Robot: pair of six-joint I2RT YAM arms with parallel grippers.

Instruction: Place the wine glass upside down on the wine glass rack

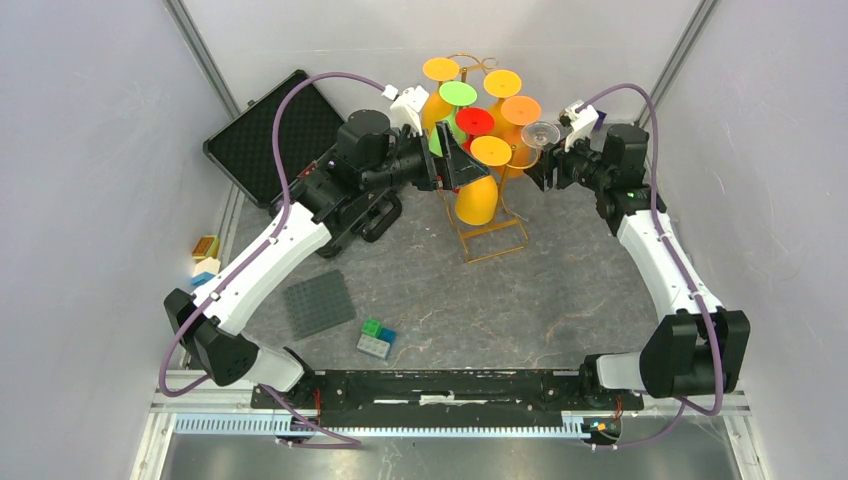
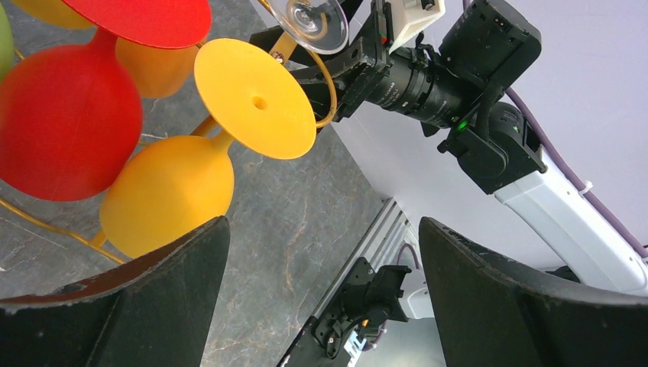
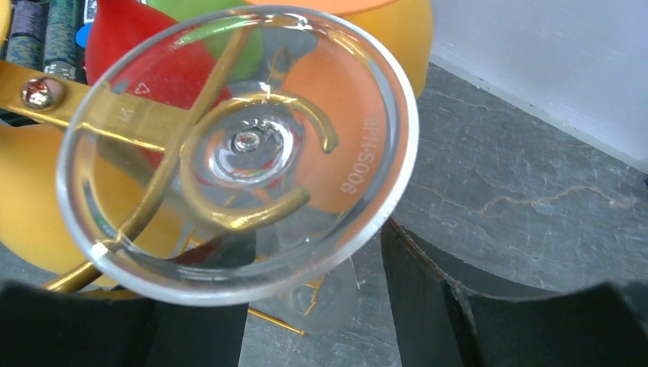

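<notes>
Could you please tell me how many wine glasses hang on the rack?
7: orange glasses at rear left, rear right, right and front; green glass and red glass in the middle; clear glass far right. More may be hidden.

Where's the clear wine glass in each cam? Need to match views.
Top external: clear wine glass upper right of centre, on the rack's right side.
Left wrist: top edge, near centre.
Right wrist: fills centre-left, foot towards camera.
Shared landmark: gold wine glass rack.
</notes>
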